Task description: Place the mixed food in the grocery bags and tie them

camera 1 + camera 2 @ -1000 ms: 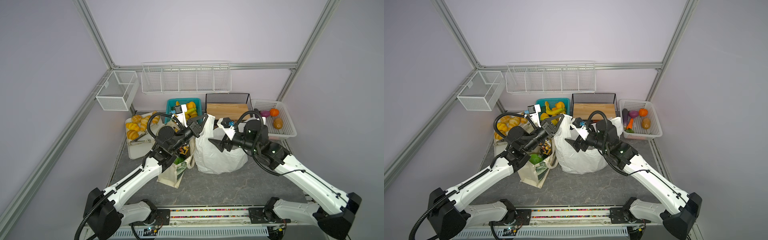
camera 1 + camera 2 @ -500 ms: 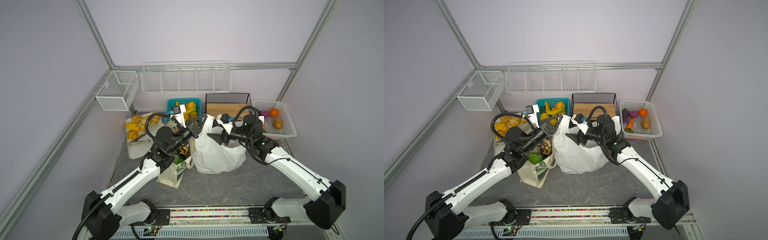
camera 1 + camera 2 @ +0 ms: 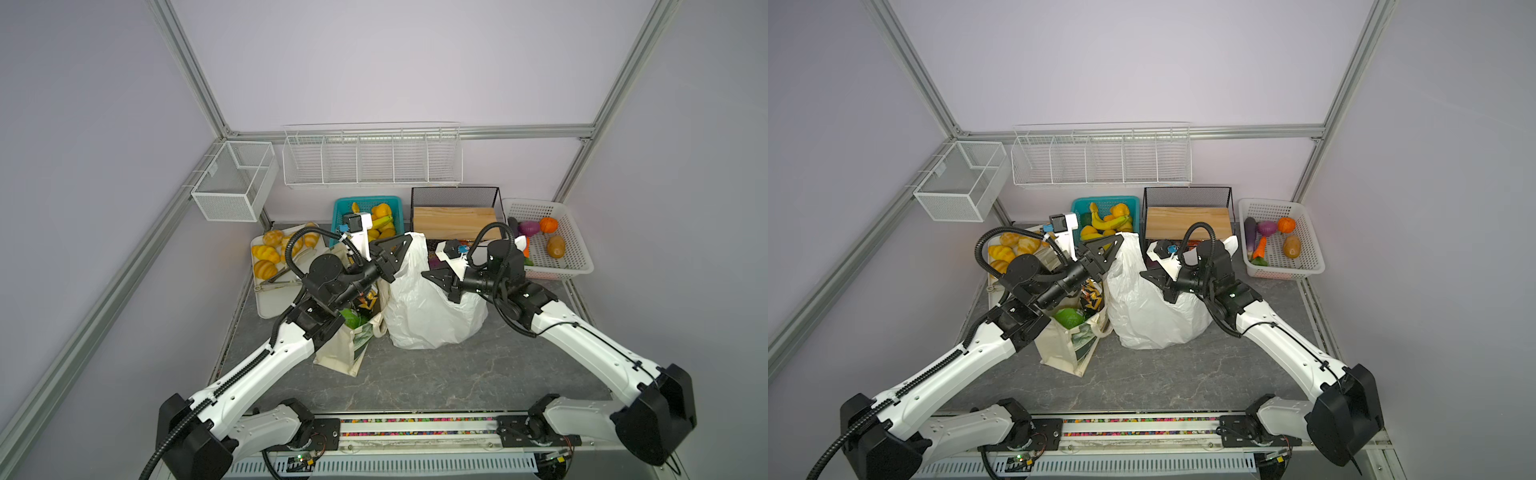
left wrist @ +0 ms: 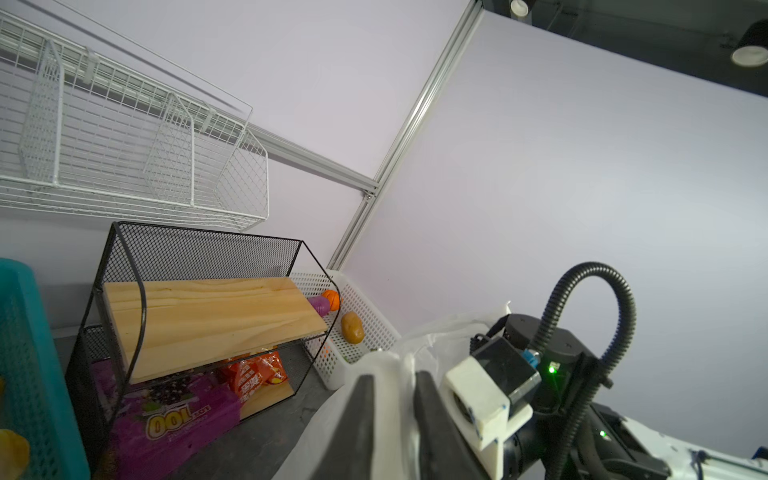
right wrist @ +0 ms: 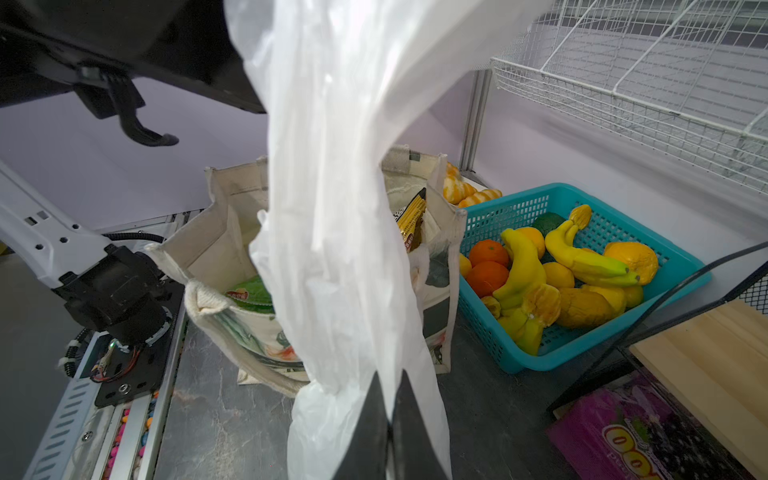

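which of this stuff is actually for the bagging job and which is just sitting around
For the job: white plastic bag, canvas tote, zigzag snack bag, green snack bag.

Lying about: teal fruit basket, white vegetable basket, bread rolls, black mesh shelf, wire wall rack.

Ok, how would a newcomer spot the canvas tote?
Start at the teal fruit basket by the back wall; two bags stand before it. The canvas tote is the cream, boxy one with a green print, left of the white plastic bag.
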Motion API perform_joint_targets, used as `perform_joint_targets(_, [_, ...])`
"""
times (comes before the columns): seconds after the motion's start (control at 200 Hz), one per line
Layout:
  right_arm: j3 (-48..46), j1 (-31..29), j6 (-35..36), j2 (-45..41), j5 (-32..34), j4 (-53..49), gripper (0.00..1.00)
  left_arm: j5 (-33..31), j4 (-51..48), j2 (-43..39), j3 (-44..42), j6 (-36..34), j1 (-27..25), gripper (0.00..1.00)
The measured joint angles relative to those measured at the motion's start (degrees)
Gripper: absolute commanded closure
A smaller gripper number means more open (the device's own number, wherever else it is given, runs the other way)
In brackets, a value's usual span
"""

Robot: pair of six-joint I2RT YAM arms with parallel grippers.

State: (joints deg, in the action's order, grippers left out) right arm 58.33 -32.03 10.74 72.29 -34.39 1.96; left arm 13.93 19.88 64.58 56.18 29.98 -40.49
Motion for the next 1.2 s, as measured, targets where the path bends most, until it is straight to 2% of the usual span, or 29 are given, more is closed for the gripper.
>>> perform_joint_targets(0.085, [-0.3,0.1,0.0,-0.9,-0.2,-0.2,0.93,1.5,-4.4,-0.2,1.7,-3.5,0.0,0.52])
perform_joint_targets(0.215, [-0.3,0.1,0.0,-1.6,-0.4,-0.5,0.93,5.0,-12.6,0.4,7.5,-8.6,0.0,0.39])
perform_joint_targets(0.325, [-0.3,0.2,0.0,-1.8,-0.4,-0.5,0.93,7.2,-19.1,2.2,13.9,-12.3,0.0,0.35])
perform_joint_targets(0.585, [-0.3,0.4,0.0,-1.8,-0.4,-0.5,0.93,8.5,-30.8,8.2,23.5,-16.0,0.0,0.35])
perform_joint_targets(0.69, [-0.3,0.4,0.0,-1.8,-0.4,-0.6,0.93,9.0,-34.2,12.2,27.7,-16.3,0.0,0.43])
perform_joint_targets(0.84, [-0.3,0.4,0.0,-1.9,-0.4,-1.0,0.93,10.3,-36.6,15.7,30.6,-16.3,0.0,0.6])
perform_joint_targets(0.96, [-0.3,0.5,0.5,-2.4,0.3,-2.0,0.92,10.9,-38.2,16.6,31.5,-16.9,-0.1,0.84])
perform_joint_targets(1.0, [-0.3,0.5,0.5,-2.7,0.7,-2.6,0.88,11.0,-38.5,16.6,31.5,-16.4,-0.1,0.93])
perform_joint_targets(1.035, [-0.2,0.4,0.5,-2.9,1.5,-3.3,0.79,11.0,-38.5,16.5,31.5,-16.2,-0.1,1.0])
perform_joint_targets(1.13, [0.3,0.1,0.2,-3.3,4.7,-5.7,0.48,11.0,-36.2,15.7,30.1,-14.8,-0.1,1.0])
perform_joint_targets(1.205, [0.6,-1.4,-0.5,-4.0,8.7,-6.9,0.32,10.8,-32.7,13.9,26.5,-12.2,-0.1,1.0])
